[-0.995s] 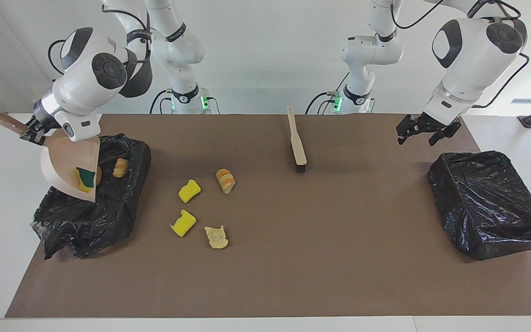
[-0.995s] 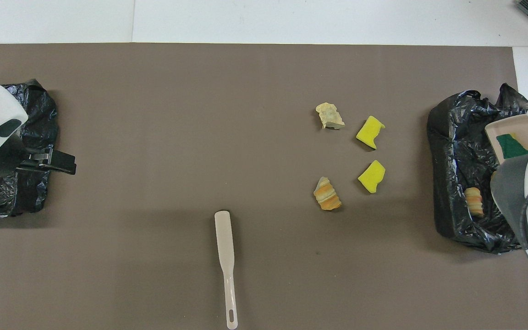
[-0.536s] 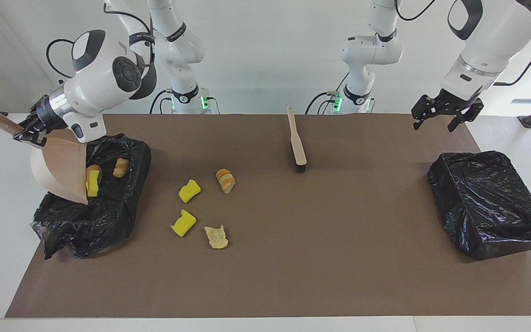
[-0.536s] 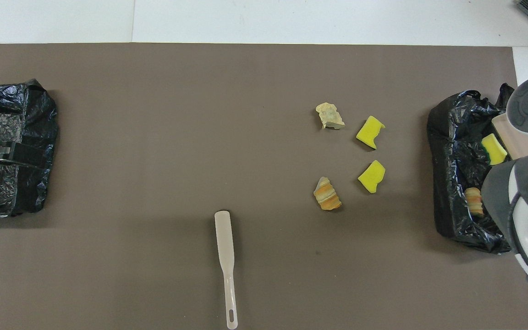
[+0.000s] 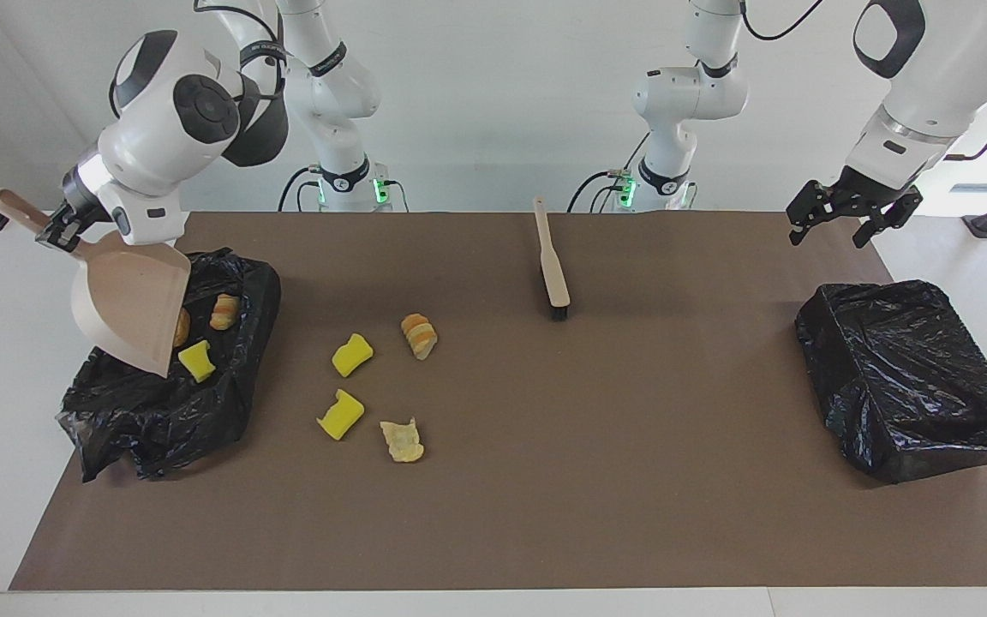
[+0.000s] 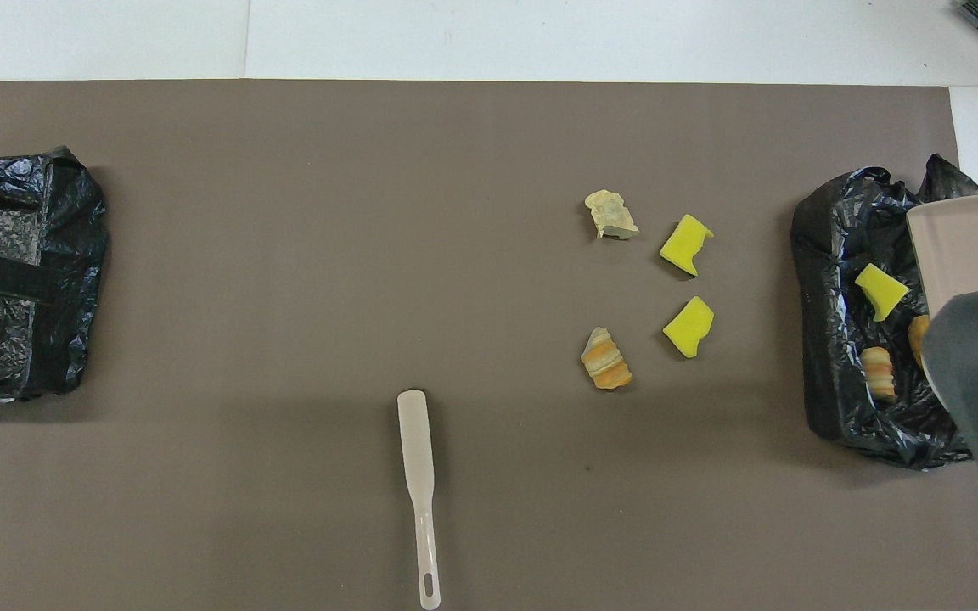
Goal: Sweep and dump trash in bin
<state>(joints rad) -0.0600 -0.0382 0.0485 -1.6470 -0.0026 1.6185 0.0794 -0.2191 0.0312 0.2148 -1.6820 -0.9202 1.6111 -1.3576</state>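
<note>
Brown mat (image 5: 545,480) over white table, white wall at 12 o'clock. Facing view, left to right. Right gripper (image 5: 61,233): pinching handle of beige dustpan (image 5: 129,304), tilted mouth-down over black bin bag (image 5: 159,403) at the right arm's end. In the bag: yellow sponge (image 5: 196,360), two orange bread chunks (image 5: 224,310). On mat at 3 o'clock of the bag: four trash pieces (image 5: 351,354). Beige hand brush (image 5: 552,270) near 12 o'clock. Left gripper (image 5: 840,224): fingers spread, holding nothing, above second black bag (image 5: 905,377).
</note>
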